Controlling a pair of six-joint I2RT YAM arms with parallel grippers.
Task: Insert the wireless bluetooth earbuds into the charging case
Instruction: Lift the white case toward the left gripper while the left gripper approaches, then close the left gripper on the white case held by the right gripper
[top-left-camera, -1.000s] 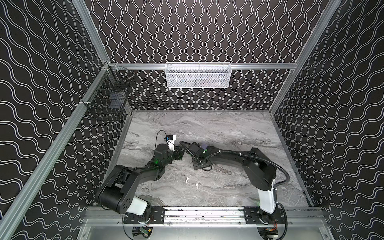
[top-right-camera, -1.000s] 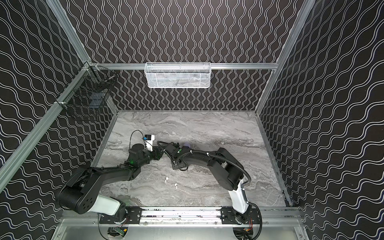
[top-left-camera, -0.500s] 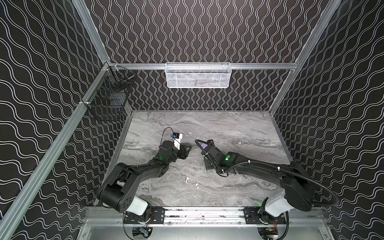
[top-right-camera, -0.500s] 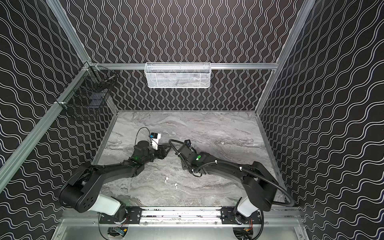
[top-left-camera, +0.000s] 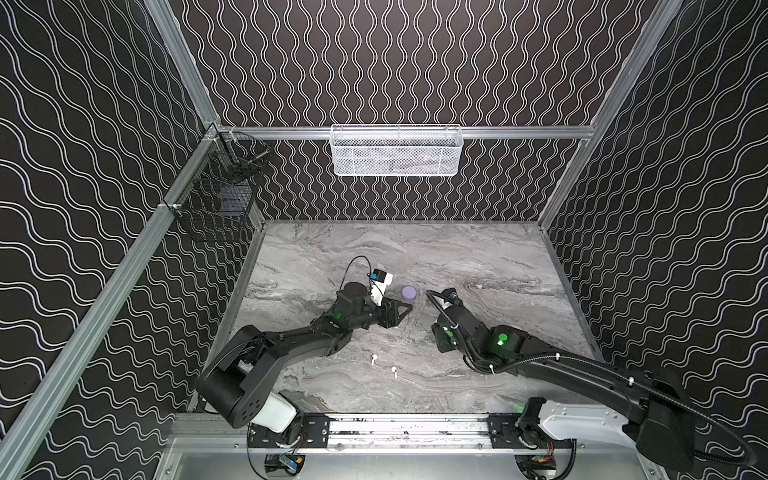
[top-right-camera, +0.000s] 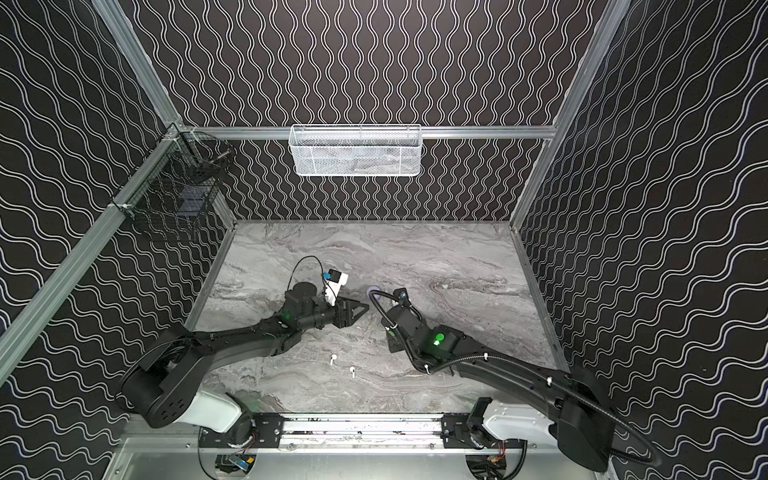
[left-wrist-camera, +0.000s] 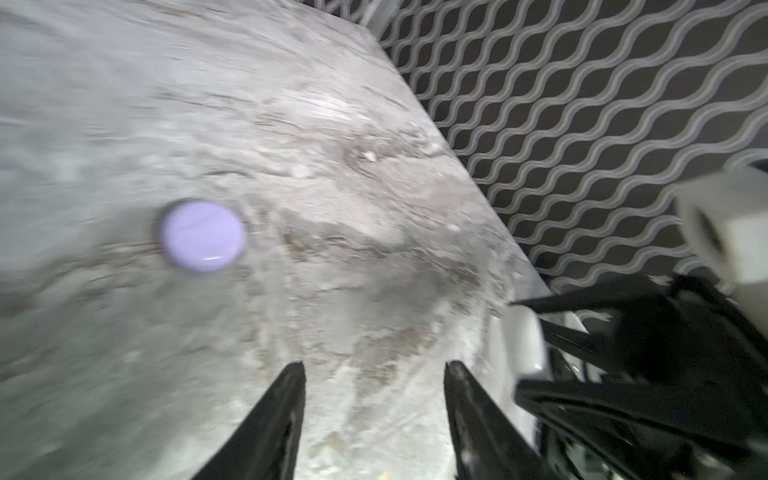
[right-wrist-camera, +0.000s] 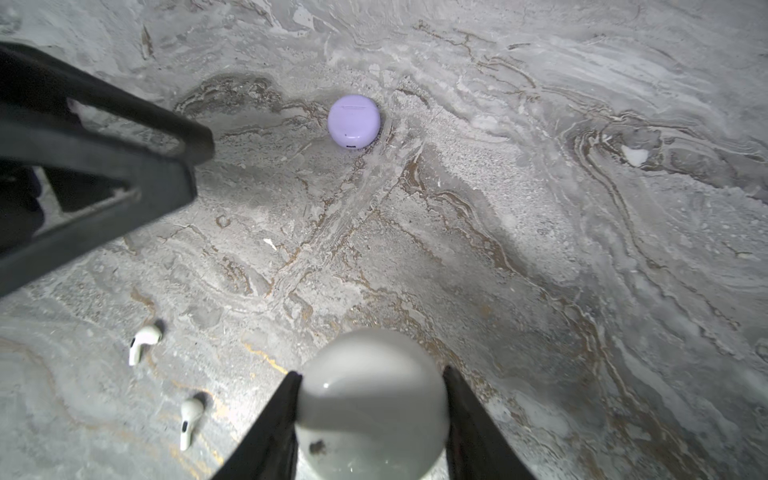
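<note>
Two white wireless bluetooth earbuds (top-left-camera: 374, 358) (top-left-camera: 394, 371) lie loose on the marble near the front, seen also in the right wrist view (right-wrist-camera: 143, 343) (right-wrist-camera: 190, 419). My right gripper (right-wrist-camera: 372, 374) is shut on a round white charging case (right-wrist-camera: 372, 399), well above the table right of centre (top-left-camera: 440, 338). A lavender charging case (top-left-camera: 409, 292) (right-wrist-camera: 353, 121) (left-wrist-camera: 203, 236) sits shut on the table further back. My left gripper (top-left-camera: 409, 308) (left-wrist-camera: 374, 365) hovers just in front of it, open and empty.
A white mesh basket (top-left-camera: 397, 151) hangs on the back wall and a black wire basket (top-left-camera: 220, 203) on the left rail. Patterned walls close three sides. The metal rail (top-left-camera: 407, 428) with both arm bases runs along the front.
The right arm has swung from the centre back to the right, carrying the white case. My left gripper has opened and shifted slightly right. The lavender case now shows on the table.
</note>
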